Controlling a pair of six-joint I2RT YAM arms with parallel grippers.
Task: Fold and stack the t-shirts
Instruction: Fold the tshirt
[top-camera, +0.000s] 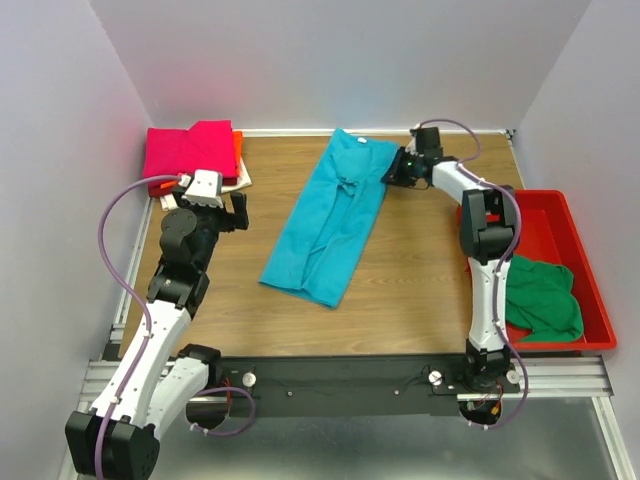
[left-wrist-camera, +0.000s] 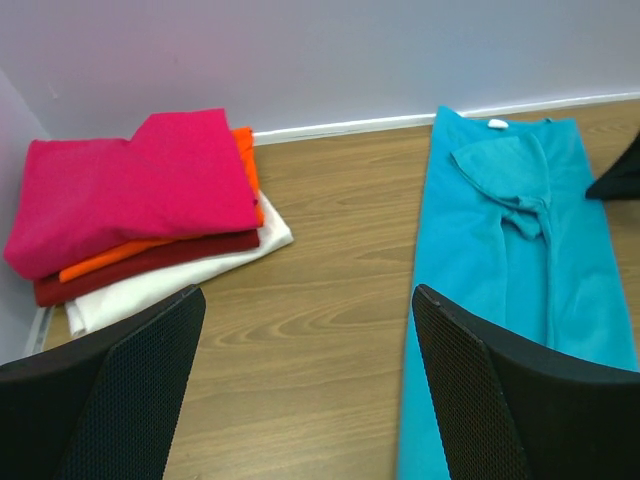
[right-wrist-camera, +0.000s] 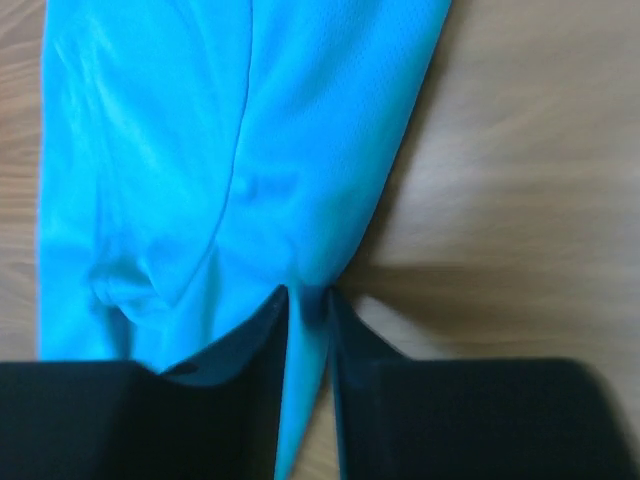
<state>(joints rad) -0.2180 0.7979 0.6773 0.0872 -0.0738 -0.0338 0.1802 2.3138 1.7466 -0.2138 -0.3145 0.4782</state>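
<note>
Far left corner of the surface: a stack (top-camera: 195, 152) of folded shirts, magenta on top. The left jaws stand spread and empty beside it. Centre: the teal shirt (top-camera: 328, 225) lies folded lengthwise, collar toward the far edge. The right jaws are letting go of its right edge near the collar. Right edge: a green shirt (top-camera: 543, 298) lies in the tray (top-camera: 545, 225). Step in hand: folding the teal shirt. The next move likely calls for taking a new grip on the shirt.
</note>
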